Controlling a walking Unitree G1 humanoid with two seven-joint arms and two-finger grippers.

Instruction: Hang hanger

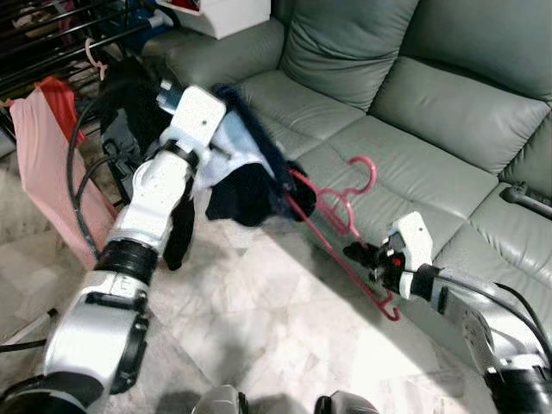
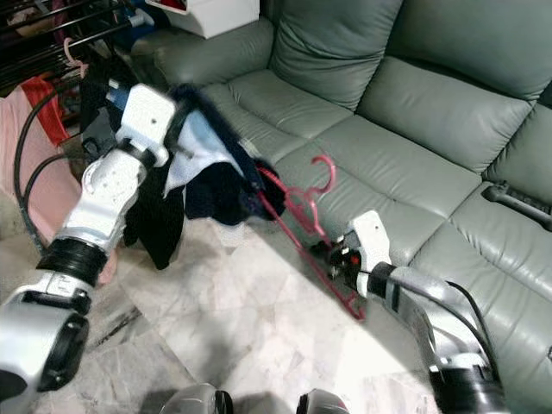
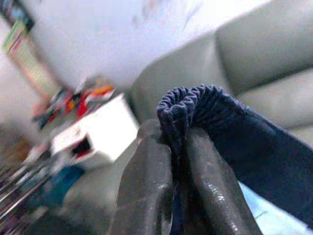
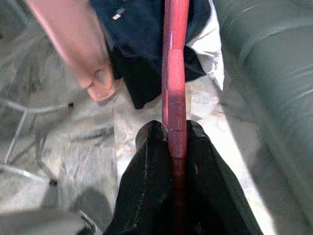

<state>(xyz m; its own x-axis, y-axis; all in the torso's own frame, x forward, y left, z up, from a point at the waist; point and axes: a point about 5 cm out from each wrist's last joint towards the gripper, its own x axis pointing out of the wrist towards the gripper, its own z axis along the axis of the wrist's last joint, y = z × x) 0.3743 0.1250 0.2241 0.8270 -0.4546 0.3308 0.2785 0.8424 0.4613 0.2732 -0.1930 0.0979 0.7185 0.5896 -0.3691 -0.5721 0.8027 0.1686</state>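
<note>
A pink plastic hanger (image 1: 338,216) hangs tilted in the air before the grey sofa (image 1: 405,112), its hook pointing up. A dark navy garment with a pale blue lining (image 1: 246,172) is draped over its upper end. My right gripper (image 1: 360,254) is shut on the hanger's lower arm (image 4: 175,73), low beside the sofa front. My left gripper (image 3: 178,147) is raised and shut on a bunched fold of the navy garment (image 3: 195,105); the left arm (image 1: 164,190) reaches up from the lower left.
A dark drying rack (image 1: 60,34) with hung clothes and a pink cloth (image 1: 52,164) stands at the far left. A white box (image 1: 228,13) sits on the sofa's arm. Pale marble floor (image 1: 259,319) lies below. A dark object (image 1: 526,197) rests on the sofa at right.
</note>
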